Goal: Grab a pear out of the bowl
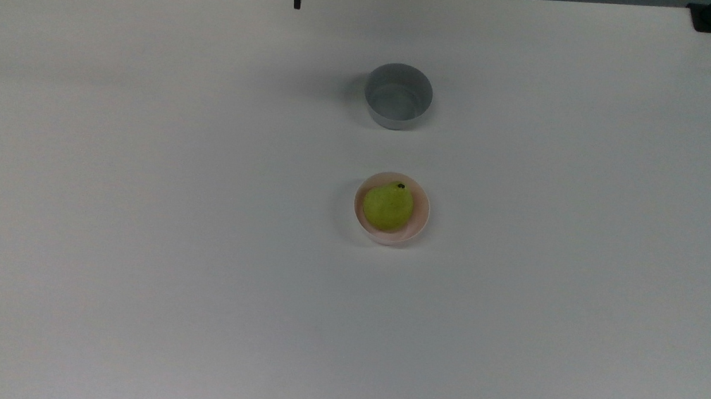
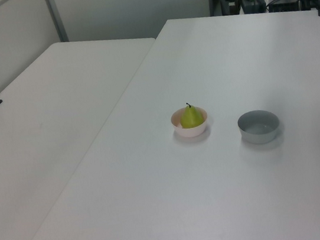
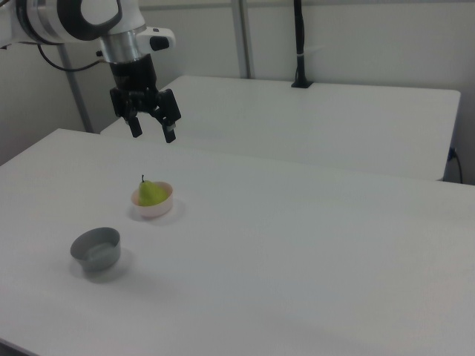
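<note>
1. Small roundish yellow-green pear [image 1: 387, 206], smooth matte skin, tiny dark stem spot on top, sits inside the small round pale pink bowl [image 1: 419, 220], just right of centre in the top view.
2. Pink bowl: smooth, low curved wall; the pear fills most of it and rises above the rim in the left view [image 2: 190, 117].
3. Round grey bowl [image 1: 398, 96] with straight walls and a smooth plastic-looking inside stands apart from the pink bowl, above it in the top view.
4. Both rest on a flat matte white table [image 1: 139, 208].
5. Black two-finger gripper [image 3: 152, 129], upper left of the right view, hangs above the table with fingers spread wide, holding nothing, on a glossy white robot arm [image 3: 82, 18].
</note>
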